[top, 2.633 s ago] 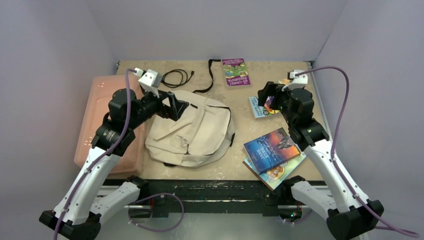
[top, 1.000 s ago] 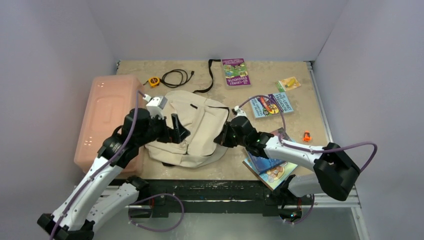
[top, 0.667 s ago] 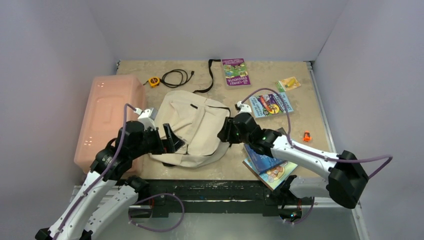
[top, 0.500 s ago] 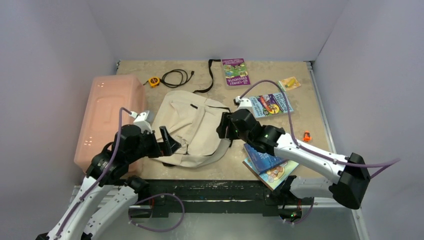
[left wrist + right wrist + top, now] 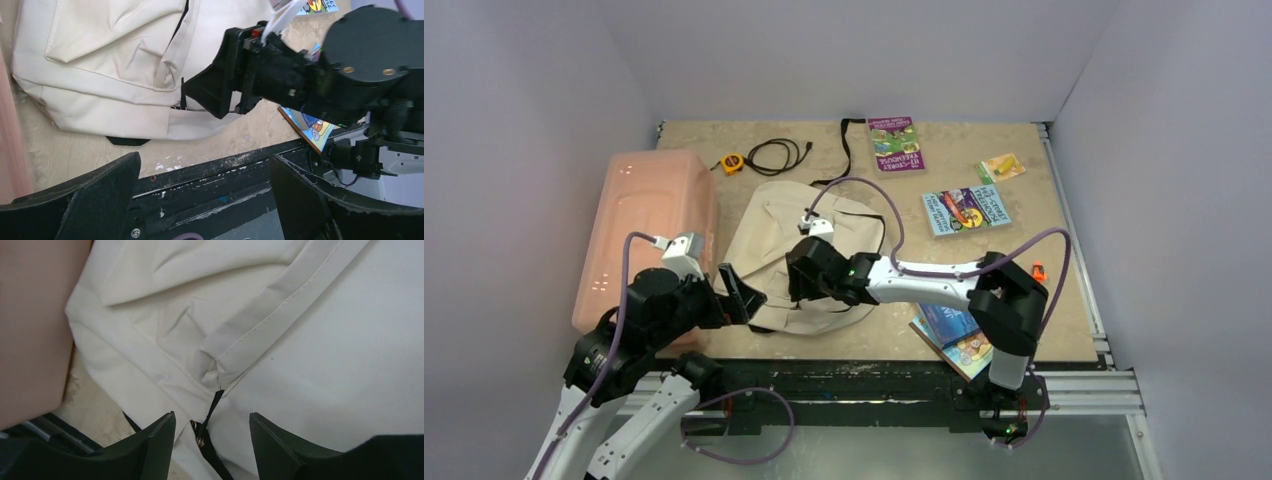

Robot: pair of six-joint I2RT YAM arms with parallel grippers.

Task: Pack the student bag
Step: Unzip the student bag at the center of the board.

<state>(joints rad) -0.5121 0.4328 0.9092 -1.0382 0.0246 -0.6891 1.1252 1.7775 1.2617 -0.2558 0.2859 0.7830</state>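
Cream canvas makes up the student bag, which lies flat at the left-centre of the table, its left edge just beside a pink plastic bin. We find no brand mark or label on the bag in any view. A purple book at the far edge and a colourful book to the right of the bag carry printed titles, but the lettering is too small for us to read. Two more books are stacked at the near right, partly hidden under the right arm. The right gripper sits low over the bag's near edge, jaws partly apart, with a black zipper pull lying between its fingers and not pinched. The left gripper stands wide apart and holds nothing, above the table's near edge just off the bag's near-left corner. The tabletop is mottled beige, scuffed and flaking along a black rail at the front. Plain pale lilac-grey walls enclose it on three sides.
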